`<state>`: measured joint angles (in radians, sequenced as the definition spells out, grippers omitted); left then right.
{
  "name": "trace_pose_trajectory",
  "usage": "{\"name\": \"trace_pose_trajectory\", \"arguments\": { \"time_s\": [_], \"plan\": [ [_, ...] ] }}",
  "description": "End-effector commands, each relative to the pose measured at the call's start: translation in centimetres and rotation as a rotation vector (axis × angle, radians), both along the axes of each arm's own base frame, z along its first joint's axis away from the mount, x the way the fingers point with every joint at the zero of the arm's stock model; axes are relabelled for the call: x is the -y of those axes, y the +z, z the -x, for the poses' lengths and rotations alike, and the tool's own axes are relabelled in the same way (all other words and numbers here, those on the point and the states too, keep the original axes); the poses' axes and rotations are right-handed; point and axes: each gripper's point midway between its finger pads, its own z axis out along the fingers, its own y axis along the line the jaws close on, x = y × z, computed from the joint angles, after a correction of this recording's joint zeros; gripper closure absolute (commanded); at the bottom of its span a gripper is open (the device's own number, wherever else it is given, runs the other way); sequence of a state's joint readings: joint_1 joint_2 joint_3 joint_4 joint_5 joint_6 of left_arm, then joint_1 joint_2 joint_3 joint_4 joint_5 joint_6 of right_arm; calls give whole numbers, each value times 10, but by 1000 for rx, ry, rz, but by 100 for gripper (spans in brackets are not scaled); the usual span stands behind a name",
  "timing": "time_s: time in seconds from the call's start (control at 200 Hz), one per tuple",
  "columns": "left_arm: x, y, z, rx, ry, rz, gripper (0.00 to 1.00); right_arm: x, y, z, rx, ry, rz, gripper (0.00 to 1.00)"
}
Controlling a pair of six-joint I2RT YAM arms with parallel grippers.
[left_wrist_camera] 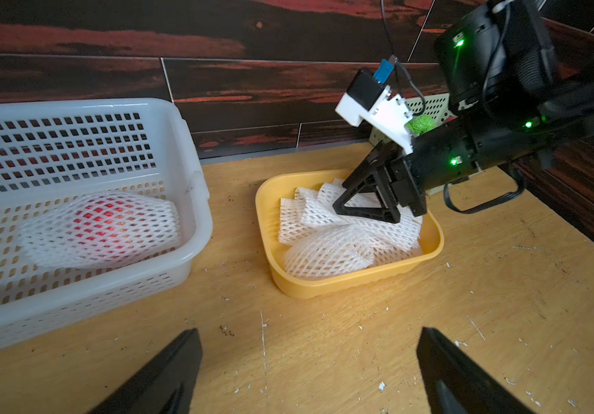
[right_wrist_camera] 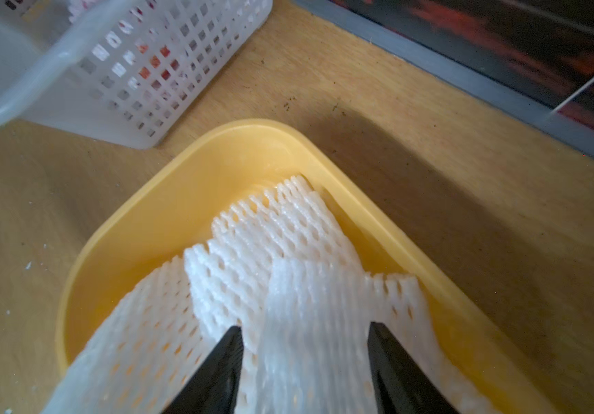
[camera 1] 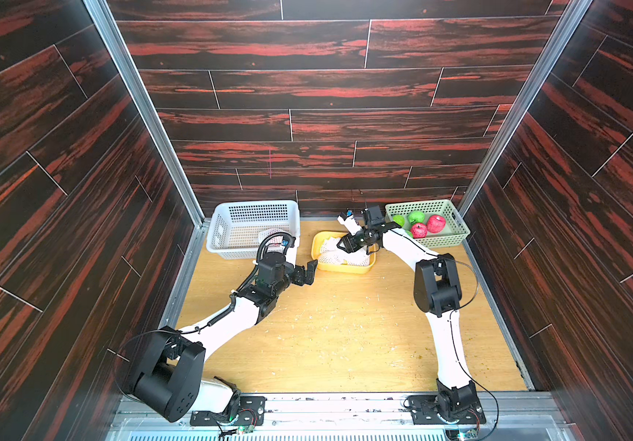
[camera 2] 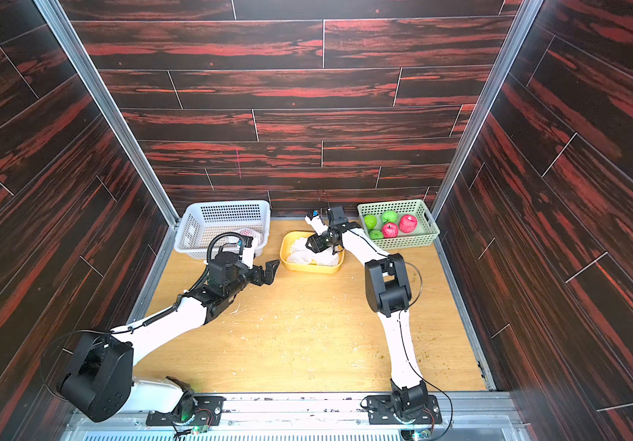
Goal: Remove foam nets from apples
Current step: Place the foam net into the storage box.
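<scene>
Your right gripper [right_wrist_camera: 304, 329] stands parted, a foam net [right_wrist_camera: 317, 297] seemingly loose between its jaws over the yellow tray [right_wrist_camera: 252, 125]. Lift straight up so the mesh doesn't snag. Your left gripper [left_wrist_camera: 309, 333] hovers wide open and empty. Count: roughly five foam nets [left_wrist_camera: 324, 251] in the tray, five bare apples [camera 2: 390, 230] in the green basket [camera 2: 395, 205], and one netted apple [left_wrist_camera: 102, 229] in the white basket [left_wrist_camera: 188, 143].

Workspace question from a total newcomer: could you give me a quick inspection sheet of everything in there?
Surface: scratched light wooden tabletop.
Job's things: foam nets piled in yellow tray; one netted red apple in white basket; five bare apples in green basket.
Clutter: white flecks scattered on the wood.
Grippers: left gripper open, above the table; right gripper open over the tray, a net between its fingers.
Cables: corrugated black hose along left arm; thin black cable along right arm.
Surroundings: dark red wood-pattern walls, metal corner rails.
</scene>
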<state>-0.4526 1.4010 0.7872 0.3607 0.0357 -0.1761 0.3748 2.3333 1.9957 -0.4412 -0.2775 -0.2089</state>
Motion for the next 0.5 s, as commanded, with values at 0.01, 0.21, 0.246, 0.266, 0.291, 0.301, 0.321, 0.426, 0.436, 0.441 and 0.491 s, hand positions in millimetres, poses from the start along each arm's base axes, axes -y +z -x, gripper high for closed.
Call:
{"name": "trace_pose_trajectory", "arguments": {
  "time_s": [0.01, 0.21, 0.246, 0.266, 0.291, 0.301, 0.321, 0.426, 0.436, 0.441, 0.491],
  "plan": [
    [-9, 33, -3, 81, 44, 28, 2, 0, 74, 10, 80, -16, -71, 39],
    [-20, 59, -14, 117, 81, 33, 0, 2, 98, 21, 93, -32, -115, 35],
    [-25, 65, -18, 116, 101, 35, 0, 3, 100, 22, 98, -34, -117, 33],
    [-28, 65, -21, 105, 113, 38, 0, 4, 100, 22, 100, -35, -116, 33],
    [-32, 68, -25, 96, 129, 46, 0, 5, 102, 22, 101, -42, -113, 32],
    [-33, 69, -26, 91, 135, 49, 0, 6, 102, 22, 102, -47, -111, 32],
    [-37, 71, -30, 80, 147, 57, 0, 7, 104, 22, 104, -53, -109, 32],
    [-63, 72, -53, -8, 244, 87, 0, 26, 121, 15, 138, -165, -132, 31],
    [-65, 71, -55, -19, 252, 86, 0, 31, 122, 13, 140, -186, -136, 30],
    [-66, 72, -56, -20, 259, 88, 0, 33, 122, 12, 140, -197, -138, 29],
    [-79, 65, -67, -73, 312, 68, 0, 59, 126, 1, 139, -310, -161, 26]
  ]
}}
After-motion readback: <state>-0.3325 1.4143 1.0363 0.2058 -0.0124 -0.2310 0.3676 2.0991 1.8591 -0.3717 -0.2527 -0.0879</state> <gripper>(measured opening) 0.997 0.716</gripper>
